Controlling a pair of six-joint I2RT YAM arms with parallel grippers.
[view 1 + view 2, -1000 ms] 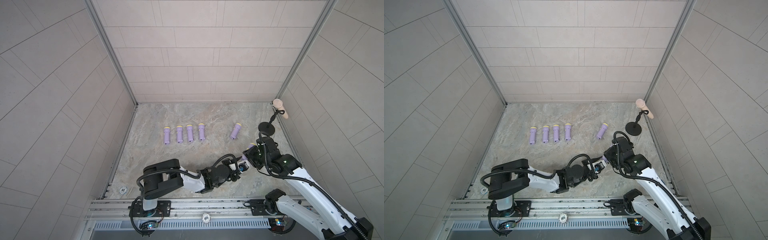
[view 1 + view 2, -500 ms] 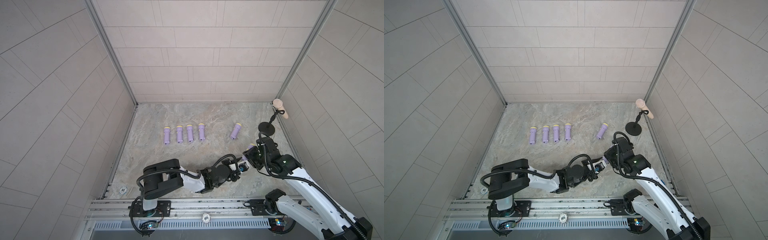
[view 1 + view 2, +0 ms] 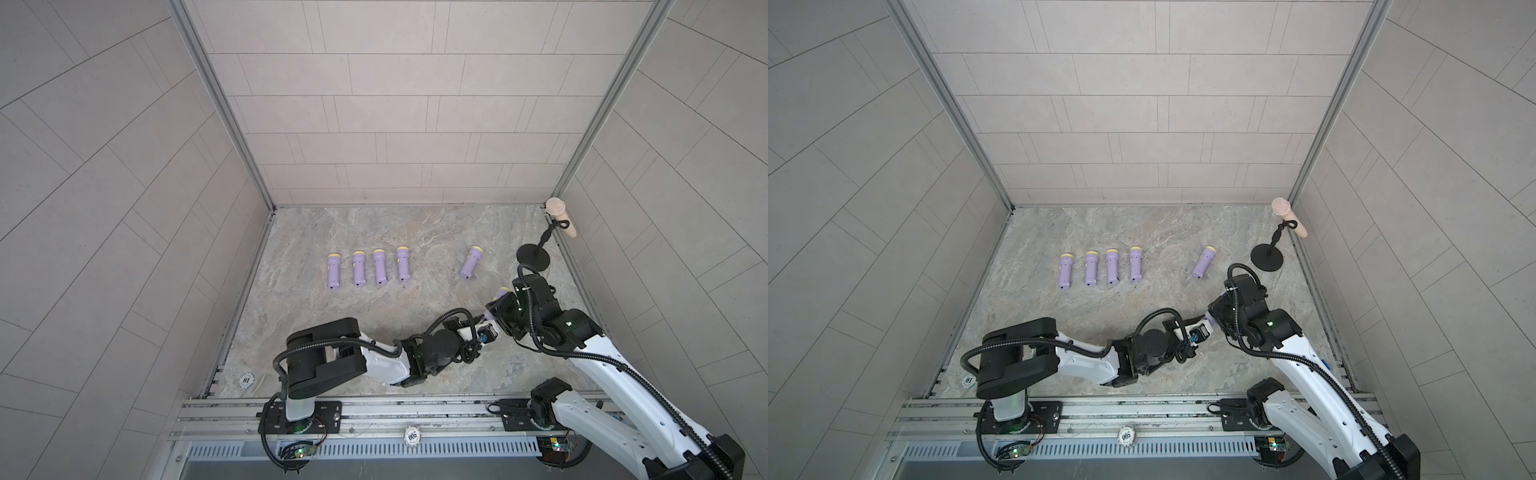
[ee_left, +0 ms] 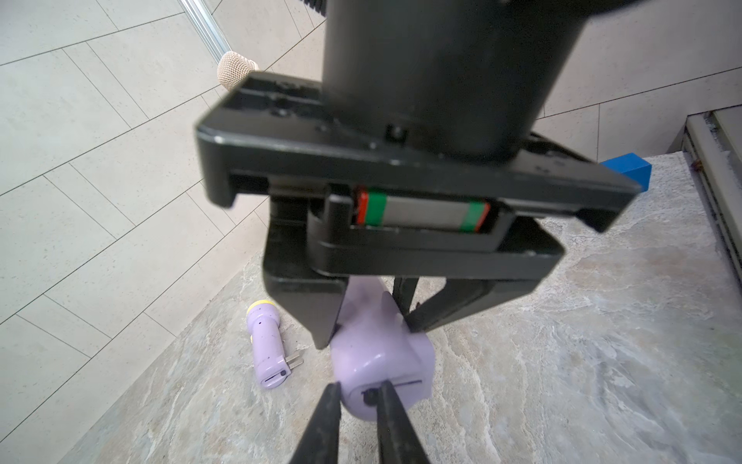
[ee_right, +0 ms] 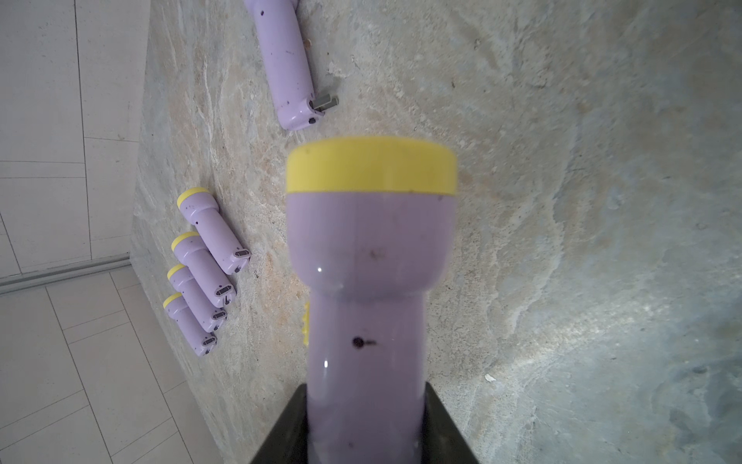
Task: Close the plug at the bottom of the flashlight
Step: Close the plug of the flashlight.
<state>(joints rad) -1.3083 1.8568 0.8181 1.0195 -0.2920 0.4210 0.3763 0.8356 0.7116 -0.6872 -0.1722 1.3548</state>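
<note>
A purple flashlight (image 5: 369,241) with a yellow head is held above the floor by my right gripper (image 5: 365,422), which is shut on its body. It also shows in both top views (image 3: 500,296) (image 3: 1208,320). In the left wrist view the flashlight (image 4: 381,353) points its bottom end at the camera, clamped by the right gripper (image 4: 373,317). My left gripper (image 4: 357,391) is shut, its thin fingertips (image 4: 385,401) against that bottom end beside a dark hole. No plug prongs stick out there; only a thin slot line shows.
Several purple flashlights (image 3: 359,269) lie in a row at the back left. A single one (image 3: 471,262) with its plug prongs out lies nearer the right arm. A microphone (image 3: 559,210) on a black round-based stand (image 3: 533,257) is at the back right corner.
The left gripper's jaws have closed down at the flashlight's bottom end. Both arms and the held flashlight have hardly moved.
</note>
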